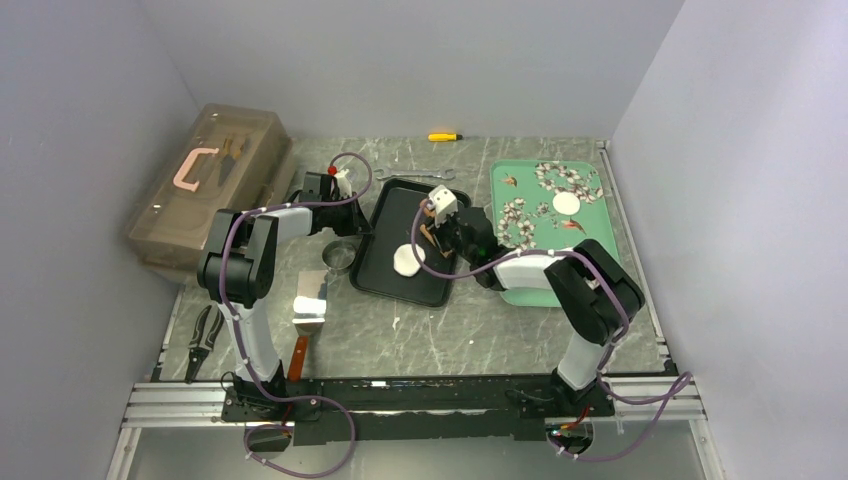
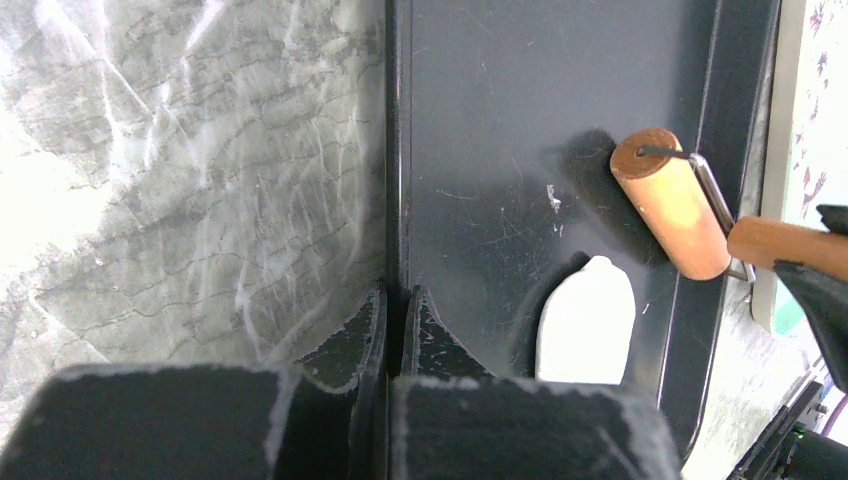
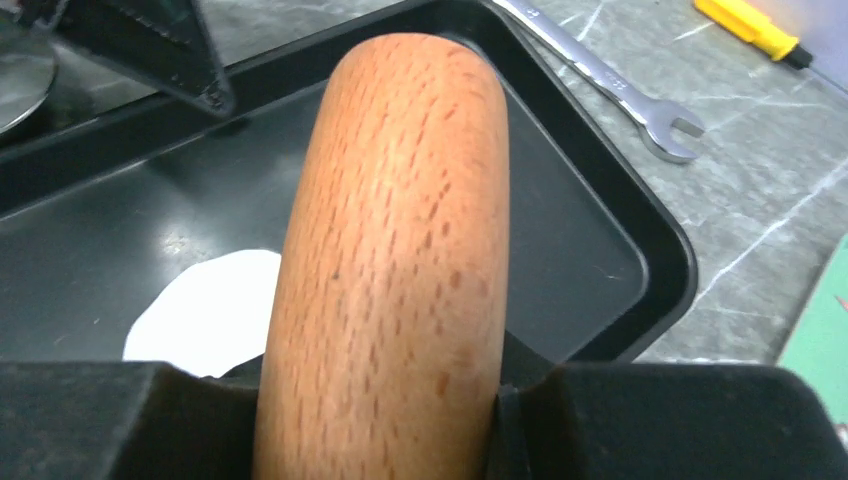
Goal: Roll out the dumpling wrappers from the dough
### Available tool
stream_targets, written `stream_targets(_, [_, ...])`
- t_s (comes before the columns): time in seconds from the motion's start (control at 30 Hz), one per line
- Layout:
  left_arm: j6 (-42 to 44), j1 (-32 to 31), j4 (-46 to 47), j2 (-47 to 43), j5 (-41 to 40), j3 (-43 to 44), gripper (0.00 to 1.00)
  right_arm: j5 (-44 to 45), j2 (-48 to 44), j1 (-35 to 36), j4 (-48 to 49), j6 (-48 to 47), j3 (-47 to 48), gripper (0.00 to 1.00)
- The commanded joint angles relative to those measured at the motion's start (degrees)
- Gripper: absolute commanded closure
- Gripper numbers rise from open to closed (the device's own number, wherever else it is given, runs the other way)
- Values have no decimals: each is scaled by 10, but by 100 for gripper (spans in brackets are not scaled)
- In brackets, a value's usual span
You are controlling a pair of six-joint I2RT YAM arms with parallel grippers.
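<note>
Top external view: the black tray (image 1: 393, 215) lies in the middle of the grey tabletop (image 1: 480, 330). The dough (image 1: 407, 259) is inside it, in the lower half, as a flat white oval. To the right of it lies the green tray (image 1: 503, 200), and one round wrapper (image 1: 566, 203) lies alone in its upper part.

The left hand (image 2: 397, 320) is at the left rim of the black tray. In the left wrist view its two fingers (image 2: 365, 325) are together on this rim, one on the tabletop side and one inside, so the hand is clamped on the black tray. The dough is just beside the inner finger, at the bottom of that frame.

The right hand (image 3: 385, 410) is clamped on the wooden handle (image 3: 390, 250) of the roller (image 2: 672, 205). In the left wrist view the drum of the roller is over the tray floor, up and to the right of the dough, near it with a small dark gap between them. I cannot tell whether the drum touches the tray.

On the tabletop above the black tray lie a wrench (image 3: 610, 80) and a yellow tool (image 3: 750, 25). To the left of the tray are a metal ring (image 1: 341, 256), a scraper (image 1: 310, 300) and pliers (image 1: 203, 340). A brown box (image 1: 210, 180) stands at the upper left.
</note>
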Motion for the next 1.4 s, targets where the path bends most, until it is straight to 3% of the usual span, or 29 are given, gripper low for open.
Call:
stream_targets(0.0, [12,4,-37,14,-8,-7,100,47,31,-11,-36,-28,-7,100])
stream_targets(0.27, [12,6,-34,12,-11,-8,100,-21,-62,-2,-96,-16,51,100])
stream_targets(0.47, [11,5,-35,13,-8,-8,100,-103,-82,50,-53,33,54,100])
stream_targets(0.63, [11,5,-36,13,-6,-8,100,-66,-13,83,-17,28,42,100])
stream_targets(0.87, [12,5,-37,13,-5,-6,100,-37,29,142,-64,-9,50,100])
stream_targets(1.2, [10,5,-35,13,-6,-7,100,-16,2,167,-75,12,5,100])
stream_targets(1.37, [10,5,-36,15,-6,-6,100,-20,-47,161,-90,16,52,100])
